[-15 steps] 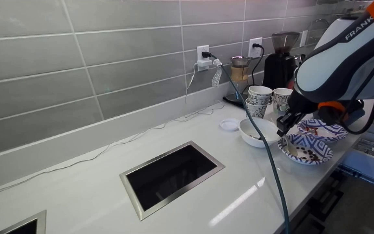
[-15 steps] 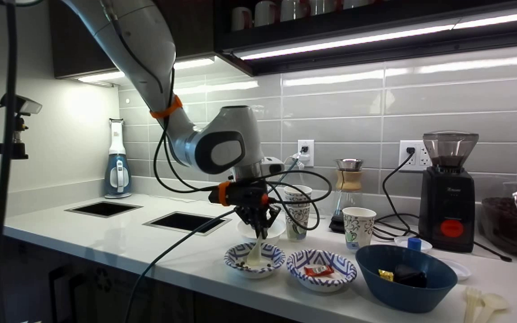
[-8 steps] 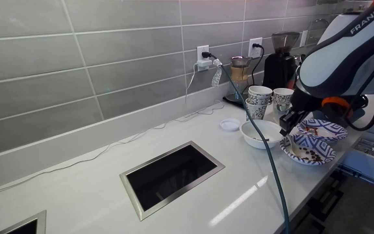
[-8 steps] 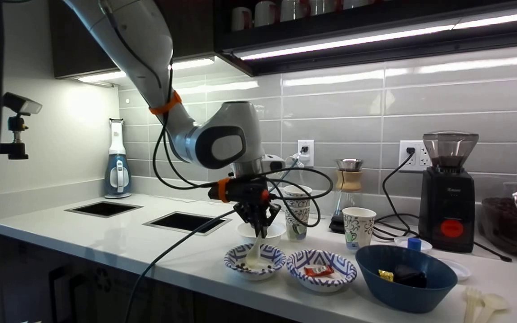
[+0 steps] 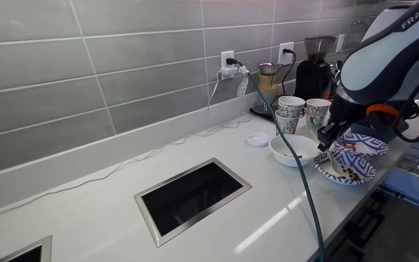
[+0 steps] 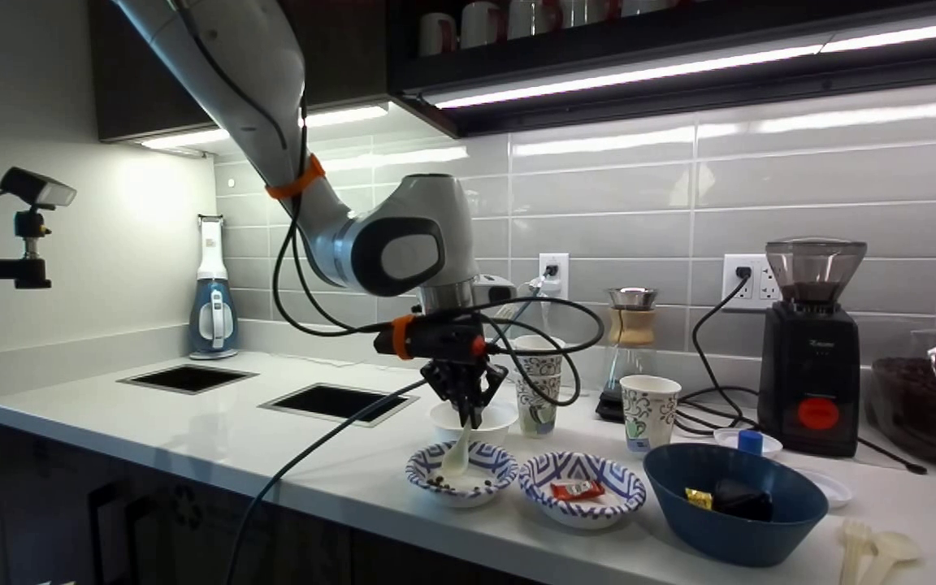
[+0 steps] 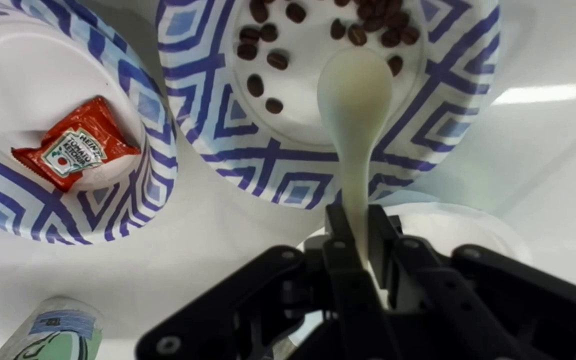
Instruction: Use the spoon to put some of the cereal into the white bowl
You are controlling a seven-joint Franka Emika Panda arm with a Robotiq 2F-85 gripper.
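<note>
Exterior view: the bent arm (image 6: 405,258) points down (jaws gripping the spoon (image 6: 456,461)) toward a patterned bowl (image 6: 503,470).

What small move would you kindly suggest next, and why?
I'd probably ease the spoon tip-first under the clustered beans: the jaws grip it, and its tip, in or just over their patterned bowl, points roughly towards them, yet no beans show on it.
</note>
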